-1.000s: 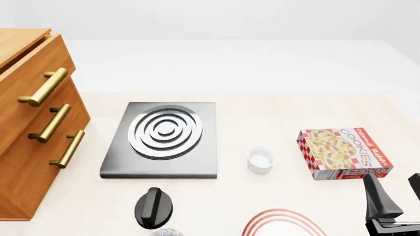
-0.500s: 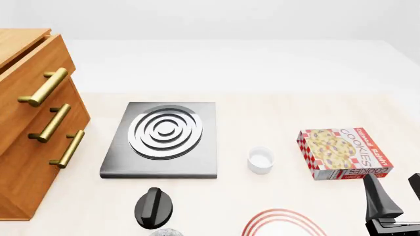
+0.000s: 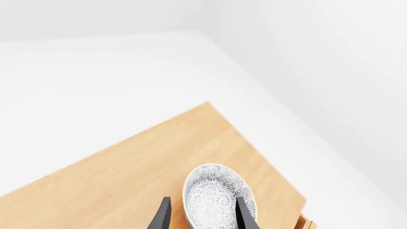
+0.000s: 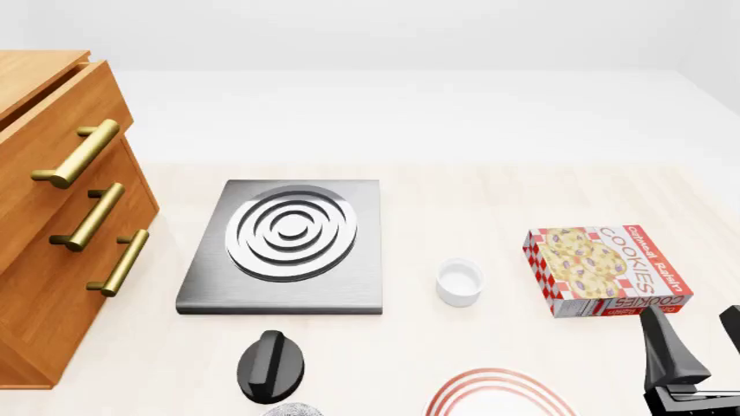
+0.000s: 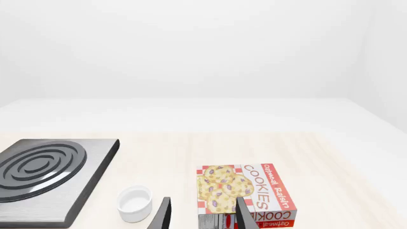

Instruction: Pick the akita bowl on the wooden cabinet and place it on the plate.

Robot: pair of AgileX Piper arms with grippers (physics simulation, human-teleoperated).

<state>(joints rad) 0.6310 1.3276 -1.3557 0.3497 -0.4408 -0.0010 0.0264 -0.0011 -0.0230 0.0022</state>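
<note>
The akita bowl (image 3: 219, 198) is seen at the lower middle of the left wrist frame, on the wooden cabinet (image 3: 146, 176). The left gripper (image 3: 202, 217) is spread around it and should be lowered straight, then closed gently on the rim.

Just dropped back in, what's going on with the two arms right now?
The left gripper hangs open over the patterned black-and-white akita bowl, which sits on top of the orange-brown wooden cabinet; one finger is over the bowl's inside, one outside its rim, nothing gripped. The right gripper is open and idle near the red cookie box and small white cup. The red-ringed white plate waits at the table's near edge.
</note>
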